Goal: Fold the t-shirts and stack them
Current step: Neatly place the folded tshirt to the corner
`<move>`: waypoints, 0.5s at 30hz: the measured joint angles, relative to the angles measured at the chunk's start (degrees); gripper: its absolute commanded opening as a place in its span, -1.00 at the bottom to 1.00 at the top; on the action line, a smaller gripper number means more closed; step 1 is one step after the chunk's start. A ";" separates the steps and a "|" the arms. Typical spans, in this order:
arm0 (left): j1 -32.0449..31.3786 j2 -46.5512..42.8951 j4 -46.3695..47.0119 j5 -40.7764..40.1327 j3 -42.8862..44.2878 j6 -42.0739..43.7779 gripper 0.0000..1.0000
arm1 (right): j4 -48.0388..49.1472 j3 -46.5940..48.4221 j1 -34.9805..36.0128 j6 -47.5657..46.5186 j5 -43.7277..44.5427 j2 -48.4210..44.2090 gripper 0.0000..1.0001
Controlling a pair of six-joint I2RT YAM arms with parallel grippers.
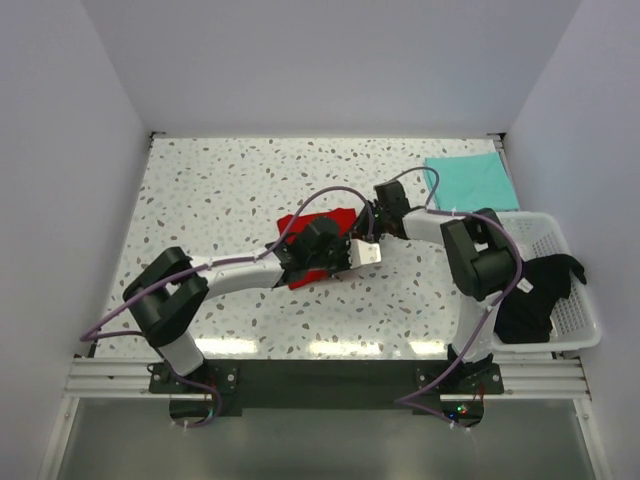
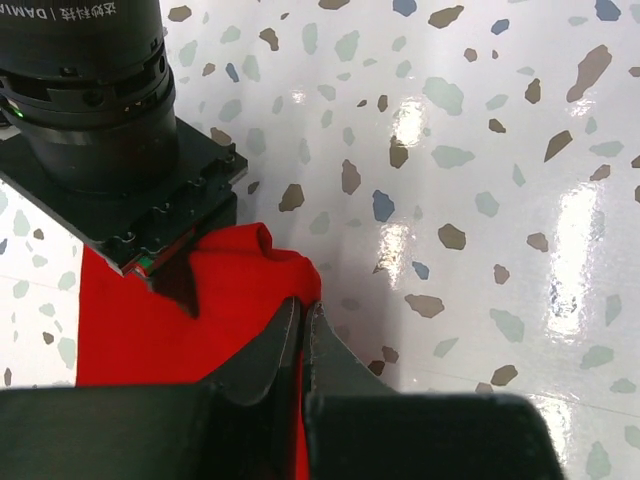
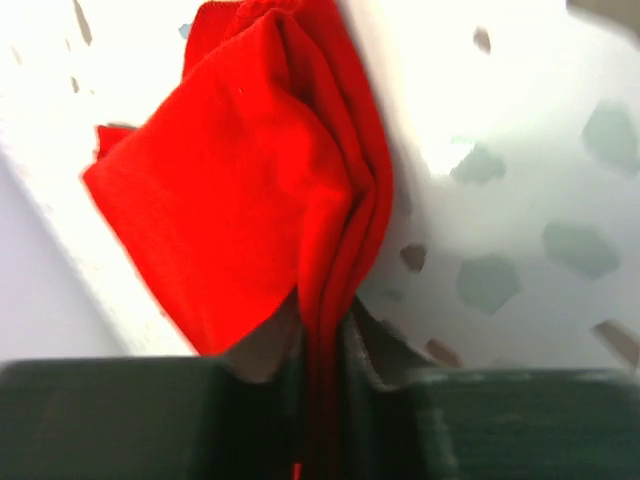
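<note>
The red shirt (image 1: 330, 218) lies bunched at the middle of the table (image 1: 230, 190), partly hidden under both arms. The left gripper (image 2: 302, 312) is clenched on an edge of it, with red cloth running down between its fingers. The right gripper (image 3: 320, 335) also grasps the red shirt, with several folded layers pinched between its jaws. The teal shirt (image 1: 468, 180) lies folded flat at the far right corner. The black shirt (image 1: 540, 290) lies in the basket (image 1: 585, 320) at the right edge.
</note>
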 measured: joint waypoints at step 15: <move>11.65 -16.74 -16.68 8.59 -1.95 -7.17 1.00 | -20.31 23.80 -0.20 -34.64 18.25 1.38 -1.00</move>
